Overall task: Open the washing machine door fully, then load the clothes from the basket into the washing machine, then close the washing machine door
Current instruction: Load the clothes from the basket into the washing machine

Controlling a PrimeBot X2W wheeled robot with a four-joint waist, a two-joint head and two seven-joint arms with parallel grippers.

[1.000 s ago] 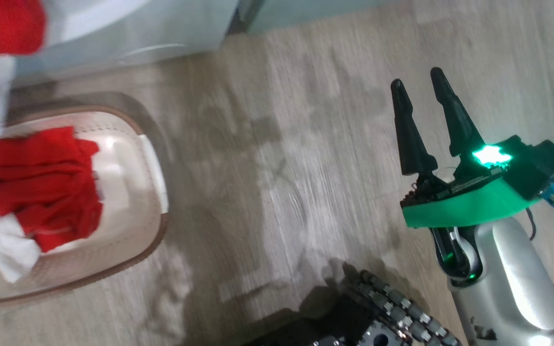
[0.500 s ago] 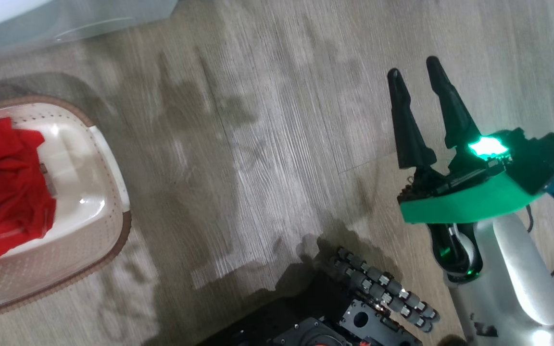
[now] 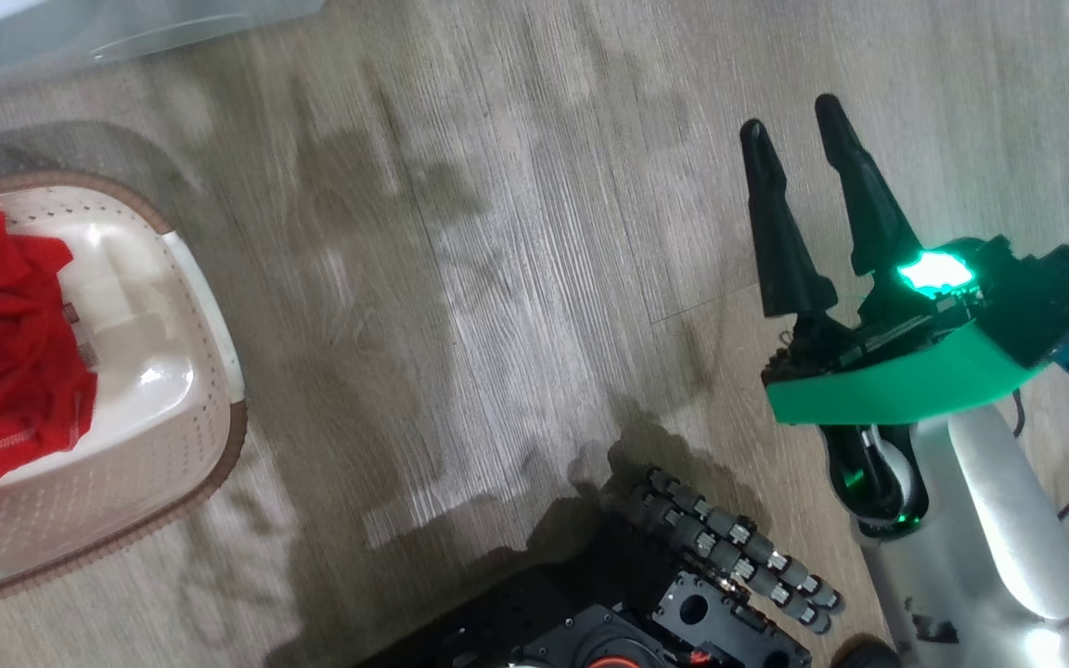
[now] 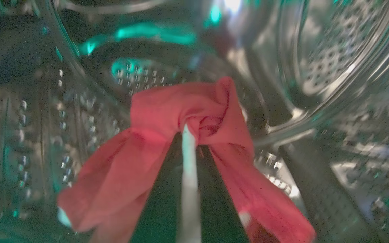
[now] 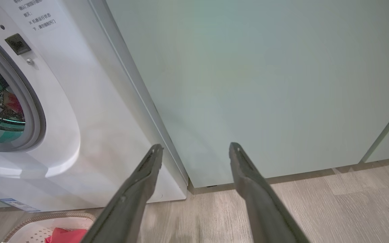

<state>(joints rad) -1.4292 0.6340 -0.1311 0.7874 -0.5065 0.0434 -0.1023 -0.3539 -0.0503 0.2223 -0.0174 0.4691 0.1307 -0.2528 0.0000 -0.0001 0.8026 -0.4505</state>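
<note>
Drum [image 4: 329, 50] of the washing machine [image 5: 89, 118] around our left tool [image 4: 189, 131], clenched on a red shirt [image 4: 154, 111] hanging down either side, our right tool [image 3: 790, 113] released above the floor [image 3: 497, 278] at the right, we see more red clothes [image 3: 6, 353] in the basket [image 3: 210, 371] at the left

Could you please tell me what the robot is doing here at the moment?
The robot is loading laundry. Its left gripper is shut on a bright red shirt with white trim, holding it inside the perforated steel drum of the big white front-loading washing machine. Its right gripper hangs open and empty above the grey wood-look floor, facing a pale green cabinet. More red clothes lie in the cream-white perforated plastic basket with the brown rim, so loading is not yet finished.
</note>
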